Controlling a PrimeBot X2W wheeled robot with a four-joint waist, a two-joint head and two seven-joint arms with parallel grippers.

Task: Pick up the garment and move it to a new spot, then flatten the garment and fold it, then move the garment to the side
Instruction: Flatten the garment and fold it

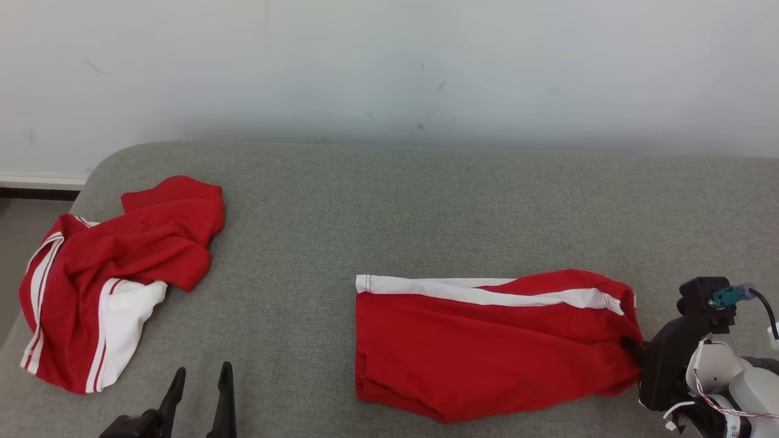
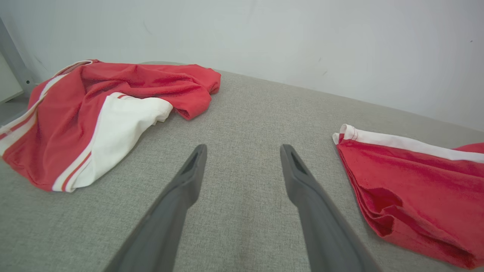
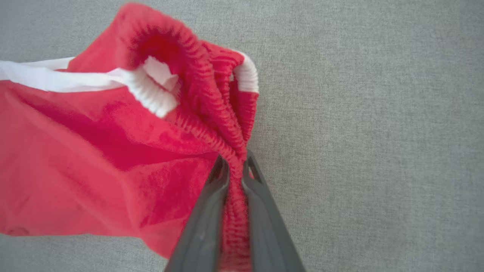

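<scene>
The garment (image 1: 487, 347) is a red pair of shorts with a white side stripe, lying folded on the grey cloth surface (image 1: 389, 213) at centre right. My right gripper (image 1: 633, 350) is shut on its gathered elastic waistband at the garment's right end. In the right wrist view the red ribbed band (image 3: 227, 143) is pinched between the two fingers of that gripper (image 3: 235, 166). My left gripper (image 1: 204, 368) stands open at the lower left with nothing between its fingers. The left wrist view has that gripper (image 2: 242, 148) over bare surface, with the garment's hem end (image 2: 416, 189) to its right.
A second red and white garment (image 1: 115, 274) lies crumpled at the surface's left edge, and it is ahead-left of my left gripper (image 2: 98, 113). A pale wall (image 1: 389, 73) runs behind the surface. Bare grey cloth separates the two garments.
</scene>
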